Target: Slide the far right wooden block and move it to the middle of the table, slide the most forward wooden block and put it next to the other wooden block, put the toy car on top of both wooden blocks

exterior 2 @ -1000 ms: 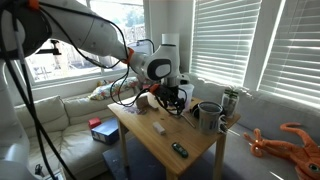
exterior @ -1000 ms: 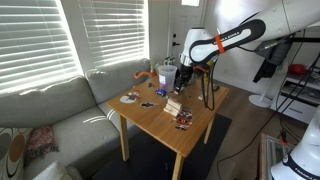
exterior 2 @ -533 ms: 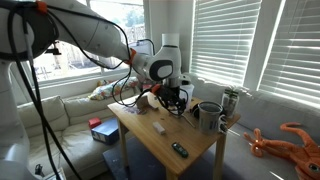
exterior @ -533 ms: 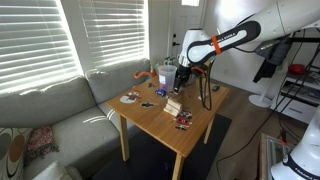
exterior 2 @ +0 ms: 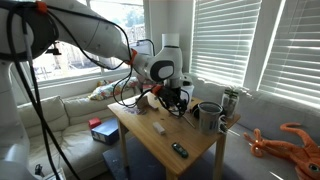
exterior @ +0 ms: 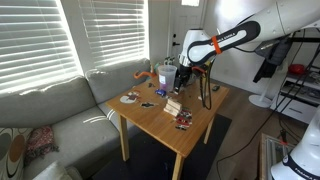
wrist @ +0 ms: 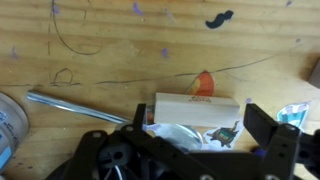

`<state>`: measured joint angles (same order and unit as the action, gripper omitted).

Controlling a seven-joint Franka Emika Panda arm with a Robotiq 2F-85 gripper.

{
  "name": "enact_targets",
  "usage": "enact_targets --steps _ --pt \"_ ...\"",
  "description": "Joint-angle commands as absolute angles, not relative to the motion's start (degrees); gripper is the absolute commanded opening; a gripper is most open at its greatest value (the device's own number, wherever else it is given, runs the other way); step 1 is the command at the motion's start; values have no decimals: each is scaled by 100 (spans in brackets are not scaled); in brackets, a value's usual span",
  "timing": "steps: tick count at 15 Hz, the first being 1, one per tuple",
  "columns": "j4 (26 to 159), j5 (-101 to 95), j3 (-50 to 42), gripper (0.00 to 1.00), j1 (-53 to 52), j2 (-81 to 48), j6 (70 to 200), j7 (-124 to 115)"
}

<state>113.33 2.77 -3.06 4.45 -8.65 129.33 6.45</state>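
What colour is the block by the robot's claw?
The wooden block is pale tan, clearest in the wrist view.

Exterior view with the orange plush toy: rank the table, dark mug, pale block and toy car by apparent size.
1. table
2. dark mug
3-4. toy car and pale block: they look alike, and the car sits nearer the camera, so I won't rank them.

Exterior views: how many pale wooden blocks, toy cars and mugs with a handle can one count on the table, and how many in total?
pale wooden block: 2
toy car: 1
mug with a handle: 1
Total: 4
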Motion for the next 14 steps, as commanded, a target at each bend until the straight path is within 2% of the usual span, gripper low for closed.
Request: enact_targets --steps 1,6,7,9,10,14 --pt "11295 379 -298 98 482 -905 12877 813" --pt "11290 417 -289 100 488 -956 12884 851" --pt "11287 425 -290 95 491 -966 12878 852" --pt "11312 379 -303 66 485 -961 12908 781" --pt "11339 391 -300 60 486 -927 12930 786" --pt "11645 458 -303 60 501 -580 12833 811"
